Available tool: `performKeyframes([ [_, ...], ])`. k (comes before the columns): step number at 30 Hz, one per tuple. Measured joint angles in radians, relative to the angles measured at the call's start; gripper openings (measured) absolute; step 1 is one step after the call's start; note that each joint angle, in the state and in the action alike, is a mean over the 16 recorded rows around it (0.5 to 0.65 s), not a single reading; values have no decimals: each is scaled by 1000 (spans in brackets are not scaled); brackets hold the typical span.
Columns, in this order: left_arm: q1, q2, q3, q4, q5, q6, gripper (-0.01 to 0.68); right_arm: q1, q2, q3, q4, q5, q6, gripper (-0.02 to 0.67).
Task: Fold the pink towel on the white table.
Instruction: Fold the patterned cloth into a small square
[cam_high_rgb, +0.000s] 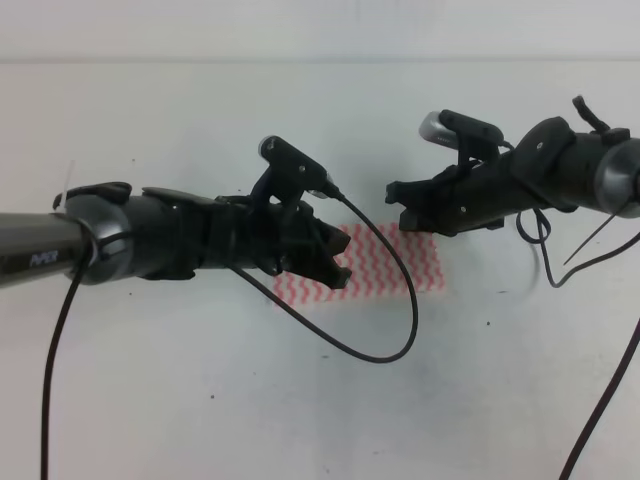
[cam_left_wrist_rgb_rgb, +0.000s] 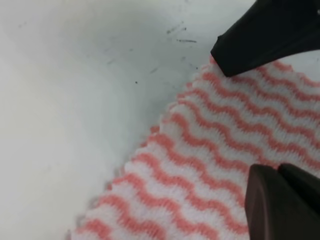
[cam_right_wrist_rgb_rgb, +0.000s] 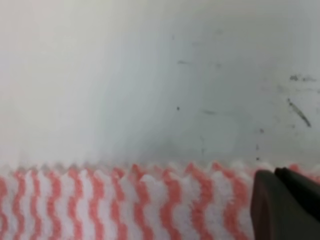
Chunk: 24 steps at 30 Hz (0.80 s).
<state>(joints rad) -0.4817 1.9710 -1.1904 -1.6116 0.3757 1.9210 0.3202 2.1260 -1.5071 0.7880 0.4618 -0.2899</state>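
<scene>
The pink towel lies flat on the white table, and I take it as my landmark. My left gripper hovers over the towel's left end, and its two dark fingers stand apart, one at the far edge of the cloth and one over the striped middle, nothing between them. My right gripper hangs just above the towel's far edge, toward its right half. From my right wrist only one dark fingertip shows over the scalloped hem, so I cannot tell whether that hand is spread or closed.
</scene>
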Motion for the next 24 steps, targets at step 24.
performKeyframes([
  [24, 14, -24, 1, 278, 65, -290, 5, 0, -105, 0, -58, 77, 8, -18],
])
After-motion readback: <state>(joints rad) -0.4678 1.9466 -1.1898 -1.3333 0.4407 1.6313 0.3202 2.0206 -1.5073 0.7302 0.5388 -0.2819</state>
